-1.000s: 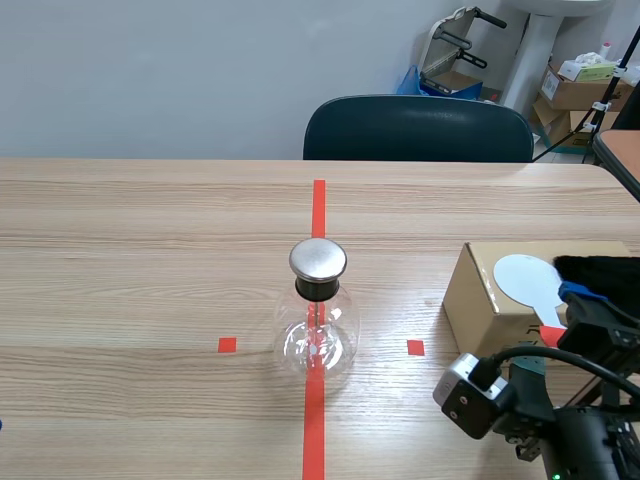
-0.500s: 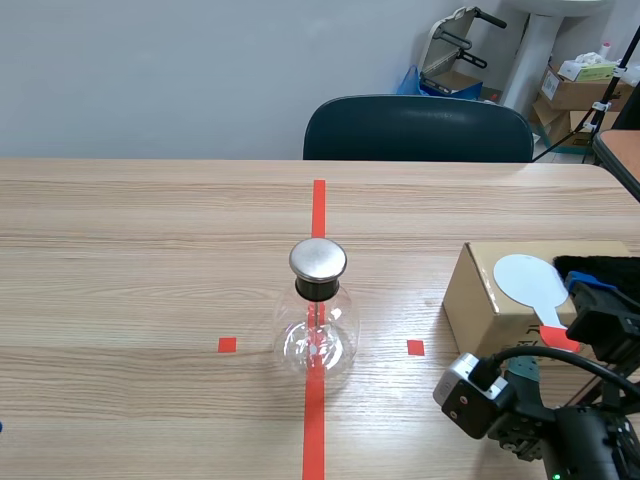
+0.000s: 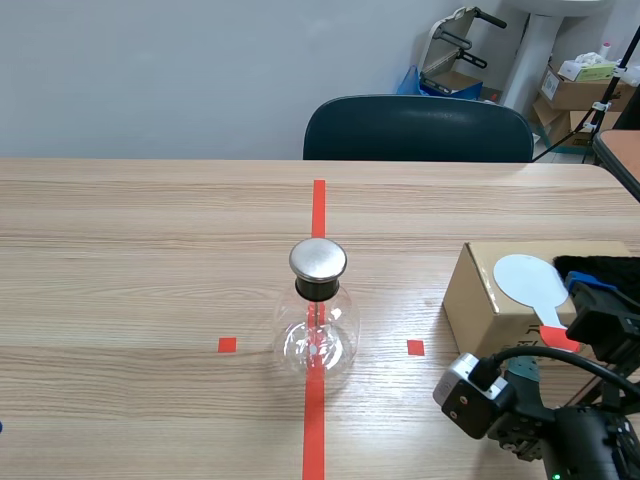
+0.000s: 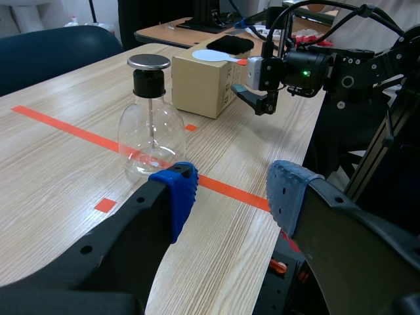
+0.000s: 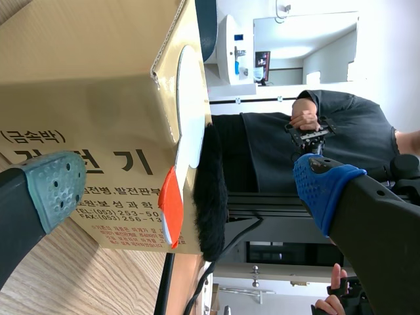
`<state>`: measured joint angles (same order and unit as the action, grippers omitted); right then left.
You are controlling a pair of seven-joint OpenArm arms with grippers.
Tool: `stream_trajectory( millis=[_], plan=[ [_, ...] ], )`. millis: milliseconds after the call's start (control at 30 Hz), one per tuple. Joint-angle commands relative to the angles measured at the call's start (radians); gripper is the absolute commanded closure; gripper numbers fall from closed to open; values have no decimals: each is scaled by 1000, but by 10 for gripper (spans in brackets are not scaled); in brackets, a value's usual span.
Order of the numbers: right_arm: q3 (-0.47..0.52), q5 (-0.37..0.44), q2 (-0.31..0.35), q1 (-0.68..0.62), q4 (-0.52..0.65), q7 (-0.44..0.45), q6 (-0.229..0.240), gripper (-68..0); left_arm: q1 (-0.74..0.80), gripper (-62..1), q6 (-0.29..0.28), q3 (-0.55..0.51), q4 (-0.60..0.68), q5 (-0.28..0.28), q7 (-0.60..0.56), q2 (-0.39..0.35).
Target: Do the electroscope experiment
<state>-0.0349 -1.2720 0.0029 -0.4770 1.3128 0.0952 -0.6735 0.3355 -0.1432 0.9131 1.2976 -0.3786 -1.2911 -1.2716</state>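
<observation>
I count one electroscope flask, clear glass with one round metal cap, standing upright on the long red tape line near the middle of the bench. Two small red tape squares lie on the bench, one to its left and one to its right.

At the right sits one cardboard box. On its top I see two things: one white disc paddle with an orange-red handle, and one black piece of fur just to the paddle's right.

One dark blue chair stands at the far edge.

My right end effector hovers at the near right, by the box's near side, its two fingers spread wide and grasping nothing; the paddle's handle and the fur's edge lie ahead of the gap.

My left end effector is released too, both blue pads apart with only bench between them, and the flask stands ahead of it, apart from the fingers.
</observation>
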Motion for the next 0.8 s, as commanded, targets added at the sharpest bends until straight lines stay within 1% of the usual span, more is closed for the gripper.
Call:
stream_trajectory(
  millis=[0, 300, 433, 633, 733, 767],
  plan=[
    [6, 0, 8, 14, 11, -4, -13, -679, 3, -275, -2, -3, 12, 1, -13, -9],
    [6, 0, 8, 14, 11, -3, -13, -679, 2, -275, -2, -3, 12, 1, -10, -9],
    [6, 0, 8, 14, 11, -3, -13, -679, 2, -303, -2, -3, 12, 8, -15, -8],
    [6, 0, 8, 14, 11, -3, -13, -679, 2, -306, -2, -3, 12, 4, -14, -9],
    [6, 0, 8, 14, 11, -4, -13, -679, 2, -368, -2, -3, 12, -1, -14, -9],
    [6, 0, 8, 14, 11, -4, -13, -679, 2, -378, -2, -3, 12, -3, -15, -8]
  ],
)
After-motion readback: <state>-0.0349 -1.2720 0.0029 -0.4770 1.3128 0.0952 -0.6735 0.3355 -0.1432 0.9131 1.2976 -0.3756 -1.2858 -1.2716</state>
